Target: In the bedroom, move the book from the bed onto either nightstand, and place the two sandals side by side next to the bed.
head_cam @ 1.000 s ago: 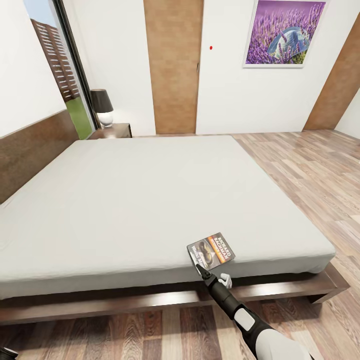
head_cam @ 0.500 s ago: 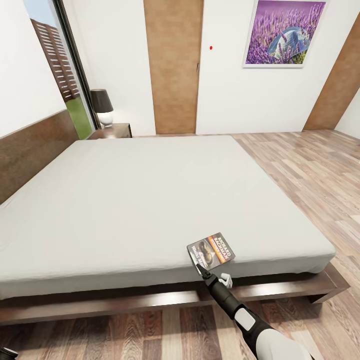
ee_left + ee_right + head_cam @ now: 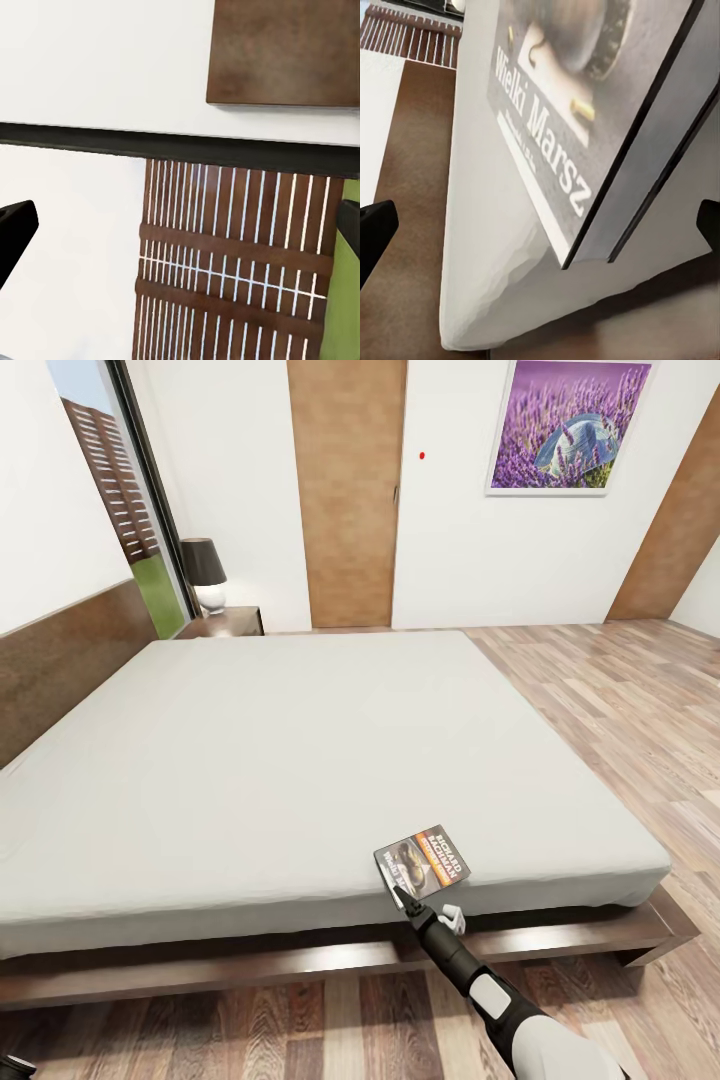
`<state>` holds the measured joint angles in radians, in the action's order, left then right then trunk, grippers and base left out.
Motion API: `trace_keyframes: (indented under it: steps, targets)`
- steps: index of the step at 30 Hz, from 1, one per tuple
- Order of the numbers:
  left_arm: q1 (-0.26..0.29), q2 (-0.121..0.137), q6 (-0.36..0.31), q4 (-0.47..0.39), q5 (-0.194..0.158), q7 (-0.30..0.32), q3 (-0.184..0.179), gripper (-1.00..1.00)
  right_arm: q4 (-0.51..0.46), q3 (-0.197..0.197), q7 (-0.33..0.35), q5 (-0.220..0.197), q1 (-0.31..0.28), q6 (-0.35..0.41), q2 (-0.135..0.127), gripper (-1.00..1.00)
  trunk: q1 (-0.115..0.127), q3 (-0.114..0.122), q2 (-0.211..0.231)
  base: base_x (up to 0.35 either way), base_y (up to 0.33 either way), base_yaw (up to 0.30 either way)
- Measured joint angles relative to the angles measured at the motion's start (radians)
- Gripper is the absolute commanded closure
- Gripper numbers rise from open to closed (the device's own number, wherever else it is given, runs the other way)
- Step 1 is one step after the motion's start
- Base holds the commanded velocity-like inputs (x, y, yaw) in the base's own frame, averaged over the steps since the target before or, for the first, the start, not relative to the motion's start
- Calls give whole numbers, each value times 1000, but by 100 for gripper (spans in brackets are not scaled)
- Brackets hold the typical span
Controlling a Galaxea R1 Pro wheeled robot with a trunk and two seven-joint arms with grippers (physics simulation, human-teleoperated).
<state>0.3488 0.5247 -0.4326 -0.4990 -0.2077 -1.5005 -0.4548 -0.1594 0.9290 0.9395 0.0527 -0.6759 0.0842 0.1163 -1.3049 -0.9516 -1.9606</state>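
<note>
Right gripper: your right gripper (image 3: pixel 408 901) is at the near edge of the bed, its fingers spread wide; in the right wrist view the two dark fingertips (image 3: pixel 375 232) sit far apart at either side with the book between and just ahead of them, and neither is seen touching it.
Book: the paperback book (image 3: pixel 423 862) lies flat on the mattress, just ahead of your right gripper, one corner poking out past the mattress edge toward the fingers. Up close you can read "Wielki Marsz" on the cover (image 3: pixel 562 112), below a grey-and-dark picture.
Bed: the light-grey mattress (image 3: pixel 300 760) stretches away ahead of your gripper, with the dark wooden frame (image 3: pixel 560 940) just below it and the headboard (image 3: pixel 60 660) far off to the gripper's left.
Nightstand: the dark wooden nightstand (image 3: pixel 228 622) is well beyond the book, at the far corner of the bed, with a dark-shaded table lamp (image 3: pixel 204 574) standing on it.
Left gripper: your left gripper (image 3: pixel 180 225) is also spread open, its dark fingertips (image 3: pixel 13 232) at the two edges of the left wrist view; beyond them you see white wall, a black window frame (image 3: pixel 180 146) and a slatted brown building outside.
Room: ahead of you, a tan wooden door (image 3: pixel 348 490) and the lavender picture (image 3: pixel 568 425) hang on the white far wall, over a wood-plank floor (image 3: pixel 620 700).
</note>
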Motion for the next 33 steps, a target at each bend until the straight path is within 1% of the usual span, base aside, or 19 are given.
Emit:
trace_keyframes:
  steps: [33]
  targets:
    - [0,2,0,0,0,3,0,-100,-1,1,0,0,-3,0,-1,-100,0,0,0,0,0,0]
